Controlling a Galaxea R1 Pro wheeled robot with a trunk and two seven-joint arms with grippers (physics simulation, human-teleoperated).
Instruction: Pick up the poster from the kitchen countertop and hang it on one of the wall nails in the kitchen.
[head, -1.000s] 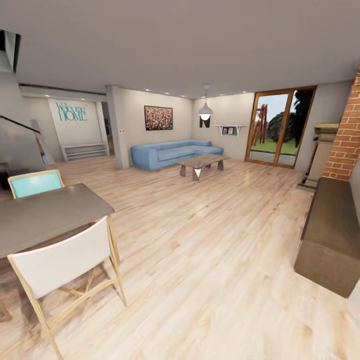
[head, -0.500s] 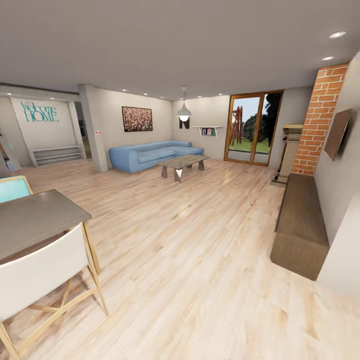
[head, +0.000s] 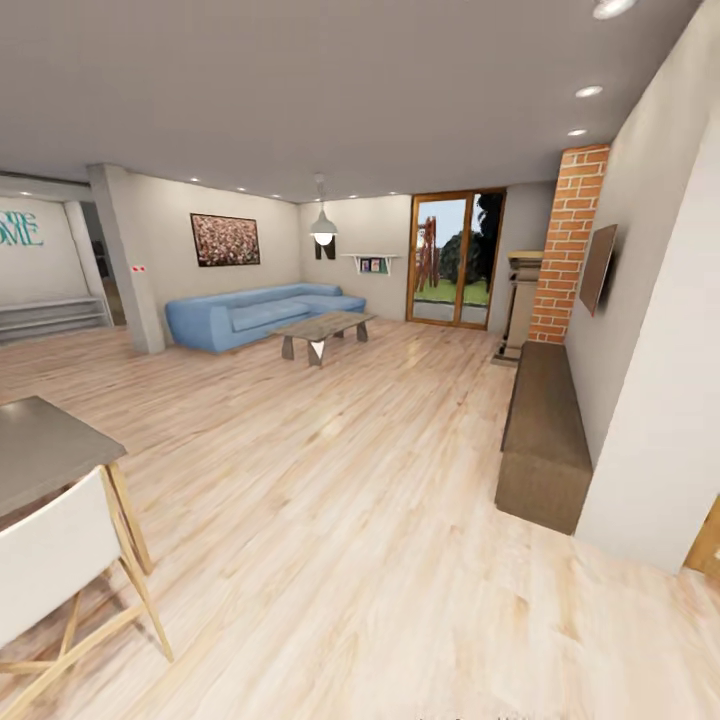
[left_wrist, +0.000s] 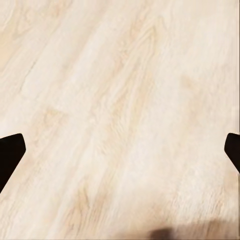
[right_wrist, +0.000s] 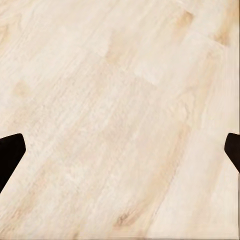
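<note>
While you face the living room's pale wood plank floor (head: 380, 520), both jaws hang spread and empty above it; poster and countertop aren't before you, so everything remains undone.

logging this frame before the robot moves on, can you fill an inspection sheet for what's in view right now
surface: pale wood plank floor, bare under both wrist cameras.
job's things: nothing seen.
clutter: grey dining table with a white chair at the near left; long brown bench along the right wall.
grippers: left gripper and right gripper both open, dark fingertips wide apart over the floor, holding nothing.
cables: nothing seen.
surroundings: blue sofa, coffee table, reddish painting, pendant lamp, glass door, brick column, wall screen.
</note>
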